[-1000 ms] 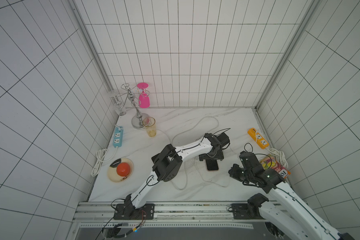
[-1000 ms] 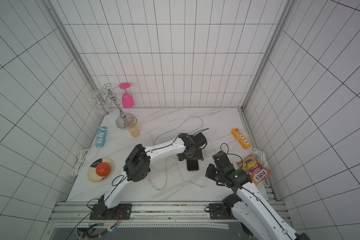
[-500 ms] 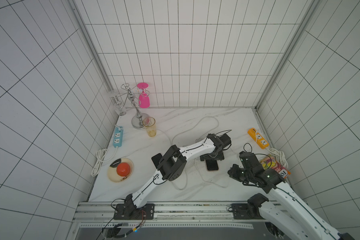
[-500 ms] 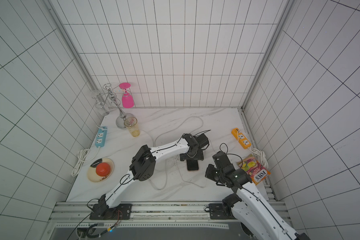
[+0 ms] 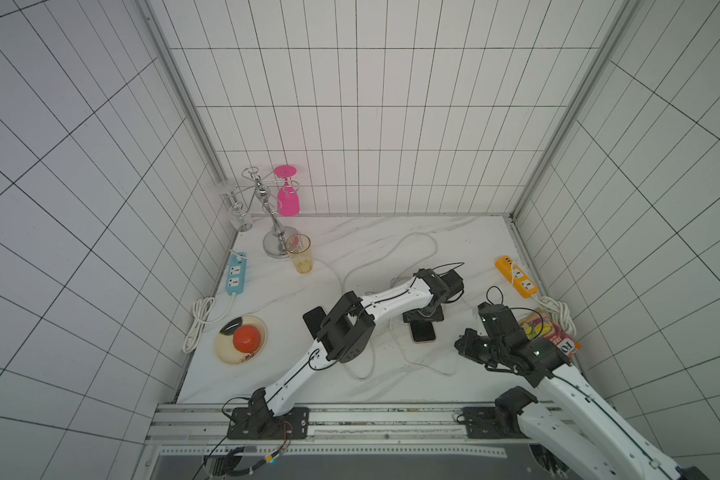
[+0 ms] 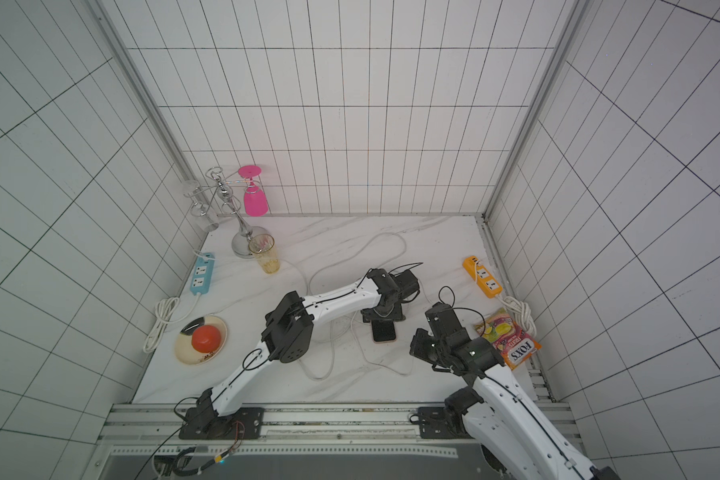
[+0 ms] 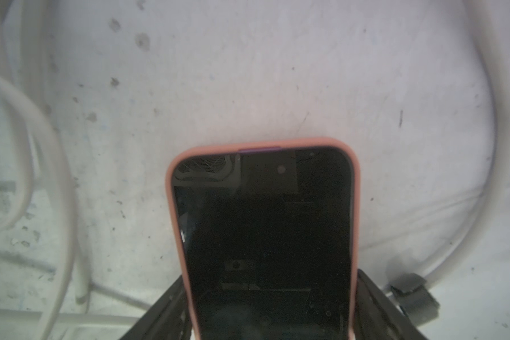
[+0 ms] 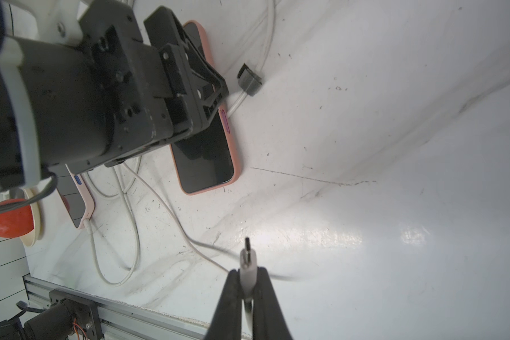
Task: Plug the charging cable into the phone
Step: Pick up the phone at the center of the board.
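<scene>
White plastic is pinched in the right claw (image 8: 248,272). It is clenched on the plug end of the charging cable (image 8: 248,263). The little metal tip (image 8: 247,245) pokes out in front, up in the air above the counter (image 8: 365,147). It touches nothing.

The phone (image 8: 206,153) has a pink case and lies flat, screen up, near the middle of the counter. It is a bit to the left of the right claw and a bit farther away. The tip and the phone are apart, so the cable is not plugged in yet.

The left claw (image 8: 189,67) is down over the phone with one jaw on each long side. The wrist view cuts the jaws off, so I cannot tell if they squeeze the phone or just stand beside it.

I think the step in hand is getting the phone held steady while the plug waits. Next, the tip has to be turned to face the small hole in the phone's end, lined up straight, then pushed in gently. The phone must not slide.

In both top views the left arm (image 5: 391,297) reaches from the near left, elbow high, wrist bent down. The right arm (image 5: 558,382) comes from the near right, low, pointing left toward the phone.
</scene>
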Robot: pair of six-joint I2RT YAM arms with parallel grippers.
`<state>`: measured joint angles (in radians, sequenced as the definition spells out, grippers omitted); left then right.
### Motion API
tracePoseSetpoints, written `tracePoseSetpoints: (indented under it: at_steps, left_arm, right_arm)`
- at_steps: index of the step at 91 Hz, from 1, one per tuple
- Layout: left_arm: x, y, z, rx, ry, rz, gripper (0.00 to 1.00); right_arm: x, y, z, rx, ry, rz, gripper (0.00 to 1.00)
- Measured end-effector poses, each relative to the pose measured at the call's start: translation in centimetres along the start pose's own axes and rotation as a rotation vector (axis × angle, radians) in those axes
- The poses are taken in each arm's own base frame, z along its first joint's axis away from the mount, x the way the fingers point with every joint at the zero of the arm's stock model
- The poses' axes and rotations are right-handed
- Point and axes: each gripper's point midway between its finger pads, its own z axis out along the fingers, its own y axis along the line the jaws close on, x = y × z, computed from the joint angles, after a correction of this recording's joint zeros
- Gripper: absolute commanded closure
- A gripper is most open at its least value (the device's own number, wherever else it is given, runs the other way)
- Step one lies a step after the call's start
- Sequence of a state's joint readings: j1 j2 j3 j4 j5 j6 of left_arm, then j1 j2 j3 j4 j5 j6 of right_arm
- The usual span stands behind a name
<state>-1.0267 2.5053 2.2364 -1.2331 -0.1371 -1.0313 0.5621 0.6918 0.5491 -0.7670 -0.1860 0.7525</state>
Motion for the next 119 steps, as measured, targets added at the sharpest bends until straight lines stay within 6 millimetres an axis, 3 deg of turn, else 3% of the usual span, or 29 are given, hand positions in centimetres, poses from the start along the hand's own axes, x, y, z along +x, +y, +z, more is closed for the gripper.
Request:
tracePoseSetpoints:
  at_steps: [13,26,35,48,55,60,67,89,104,119]
  left_arm:
    - [-0.2,0.2,-0.3,-0.003,-0.012,0.011,0.74]
    - [-0.4,2.6,-2.2,-0.031,-0.034,0.019,0.82]
    - [-1.7,4.3,-6.5,0.021,-0.077,-0.013,0.93]
    - [-4.6,6.3,-15.8,0.199,-0.209,-0.093,0.94]
    - [-5.2,7.0,-19.3,0.272,-0.262,-0.121,0.96]
    - [-5.1,7.3,-20.7,0.303,-0.280,-0.131,0.98]
    - [-4.5,7.6,-20.8,0.319,-0.277,-0.133,1.00]
    - [-1.7,9.3,-17.7,0.262,-0.224,-0.113,1.00]
    - [-1.0,10.5,-19.5,0.303,-0.248,-0.126,1.00]
    - [-1.0,10.4,-21.2,0.358,-0.281,-0.137,1.00]
  right_arm:
    - [-0.2,1.9,-0.5,-0.108,-0.016,-0.050,1.00]
    - [0.0,5.0,-1.4,-0.271,-0.004,-0.134,1.00]
    - [1.0,7.2,-2.1,-0.364,0.023,-0.232,1.00]
    - [2.7,10.3,-3.5,-0.481,0.072,-0.377,1.00]
    - [3.6,11.8,-4.1,-0.540,0.095,-0.438,1.00]
    - [4.1,12.6,-4.3,-0.568,0.108,-0.470,1.00]
    - [5.0,13.3,-4.3,-0.602,0.137,-0.512,1.00]
    - [5.7,15.0,-5.0,-0.687,0.155,-0.572,1.00]
    - [5.8,15.8,-4.8,-0.714,0.170,-0.581,1.00]
    - [5.7,16.5,-4.7,-0.743,0.171,-0.590,1.00]
